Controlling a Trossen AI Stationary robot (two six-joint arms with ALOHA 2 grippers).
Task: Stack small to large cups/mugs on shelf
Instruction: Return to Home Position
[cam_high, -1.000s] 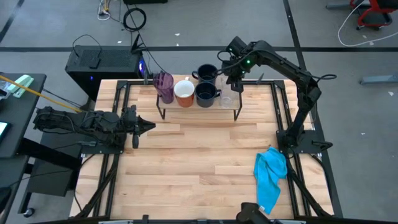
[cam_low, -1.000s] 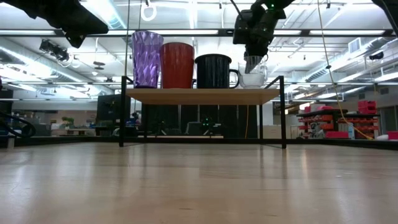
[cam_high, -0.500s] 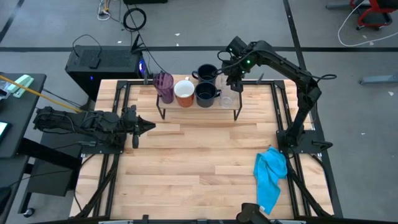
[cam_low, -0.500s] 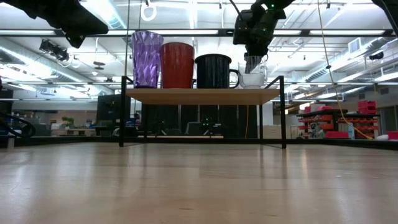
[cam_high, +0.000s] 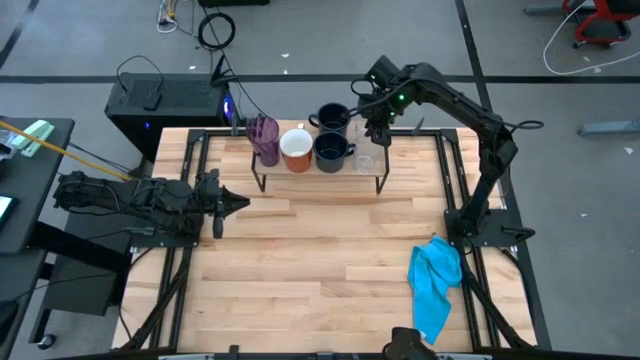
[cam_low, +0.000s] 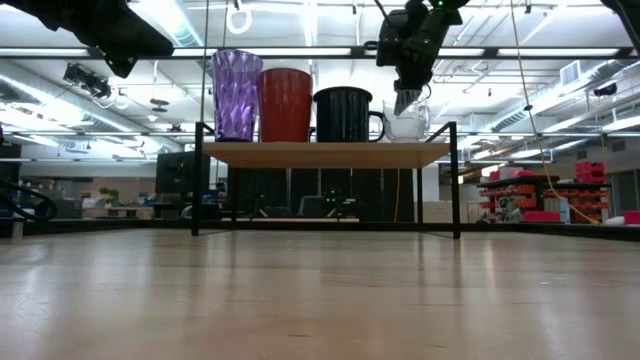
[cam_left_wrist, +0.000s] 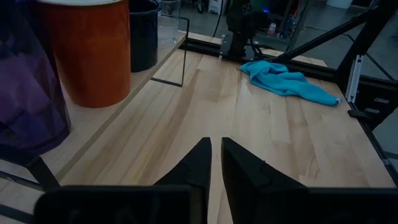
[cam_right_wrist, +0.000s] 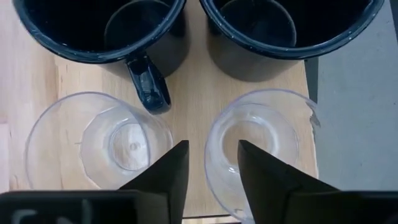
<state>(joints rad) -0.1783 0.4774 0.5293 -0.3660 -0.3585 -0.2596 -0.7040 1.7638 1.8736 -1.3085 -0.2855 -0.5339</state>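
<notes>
- High view: we log the shelf (cam_high: 305, 173) at 12 o'clock on the counter (cam_high: 320, 250). From its 9 o'clock end stand the purple tumbler (cam_high: 264, 135), the orange mug (cam_high: 296, 150), then the front black mug (cam_high: 333, 151) with the rear black mug (cam_high: 333, 118) at its 12 o'clock, and the front clear cup (cam_high: 364, 160) at the 3 o'clock end. The right tool (cam_high: 378, 130) hovers over that end. The left tool (cam_high: 235, 203) lies at the counter's 9 o'clock. The blue cloth (cam_high: 436, 280) is at 5 o'clock.
- Low view: all the cups we see stand upright on the plank, and the right tool (cam_low: 408, 95) hangs at the rear clear cup.
- Left wrist view: the left tool (cam_left_wrist: 215, 144) has its fingers nearly together, holding nothing.
- Right wrist view: the right tool (cam_right_wrist: 211, 149) has its fingers parted, gripping nothing. Below it the front clear cup (cam_right_wrist: 99, 140) stands beside the rear clear cup (cam_right_wrist: 258, 137).
</notes>
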